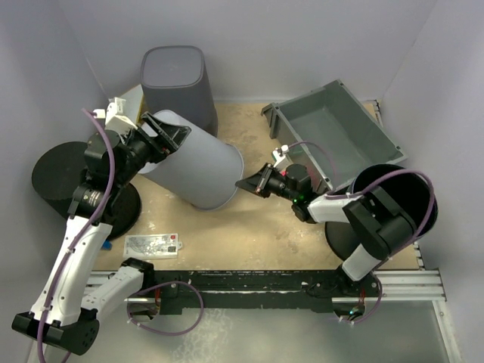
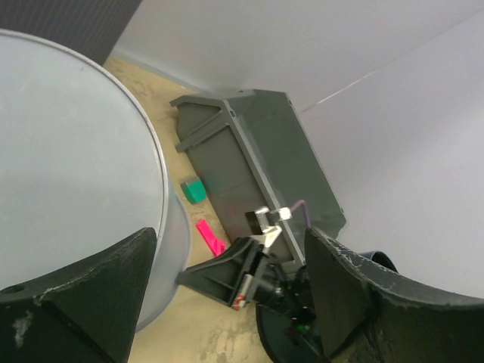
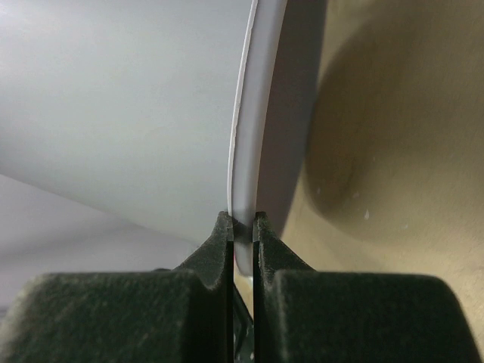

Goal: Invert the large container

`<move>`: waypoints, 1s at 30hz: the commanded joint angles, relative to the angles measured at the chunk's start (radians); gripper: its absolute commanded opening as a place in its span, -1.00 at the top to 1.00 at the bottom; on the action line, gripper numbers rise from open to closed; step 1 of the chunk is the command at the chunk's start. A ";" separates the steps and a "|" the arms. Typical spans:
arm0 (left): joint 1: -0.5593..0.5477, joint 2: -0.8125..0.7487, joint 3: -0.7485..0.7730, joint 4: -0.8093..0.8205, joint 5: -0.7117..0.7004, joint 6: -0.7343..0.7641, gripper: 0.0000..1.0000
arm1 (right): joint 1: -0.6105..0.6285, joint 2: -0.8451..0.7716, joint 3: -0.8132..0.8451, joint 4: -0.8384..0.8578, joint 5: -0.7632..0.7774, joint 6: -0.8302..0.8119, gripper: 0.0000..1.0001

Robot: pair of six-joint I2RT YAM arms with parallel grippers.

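Note:
The large container (image 1: 198, 162), a light grey round bin, lies tilted on its side left of the table's centre, its mouth toward the right. My right gripper (image 1: 246, 184) is shut on its thin rim (image 3: 253, 113); in the right wrist view the right gripper (image 3: 243, 221) pinches that rim between both pads. My left gripper (image 1: 170, 136) stands open at the container's upper left end. In the left wrist view the container (image 2: 68, 151) fills the left side, partly behind one finger of the left gripper (image 2: 227, 242), and nothing is clamped.
A dark grey bin (image 1: 175, 83) stands at the back, next to the container. A grey rectangular tote (image 1: 333, 132) sits at the back right, with a green block (image 2: 195, 190) and a pink piece (image 2: 212, 238) beside it. A white packet (image 1: 151, 244) lies near the front edge.

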 commanded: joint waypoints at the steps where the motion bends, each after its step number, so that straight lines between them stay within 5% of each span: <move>1: -0.016 0.016 0.014 0.011 0.094 -0.036 -0.52 | 0.058 0.066 0.062 0.073 -0.043 0.030 1.00; 5: -0.016 0.024 0.005 0.006 0.093 -0.031 -0.52 | 0.072 0.118 0.085 0.102 -0.050 0.045 0.92; 16: -0.016 0.036 -0.005 0.012 0.090 -0.021 -0.52 | 0.074 0.074 0.087 -0.004 -0.027 -0.033 0.04; 30: -0.016 0.048 -0.011 0.019 0.095 -0.013 -0.53 | 0.075 -0.059 0.103 -0.333 0.064 -0.251 -0.22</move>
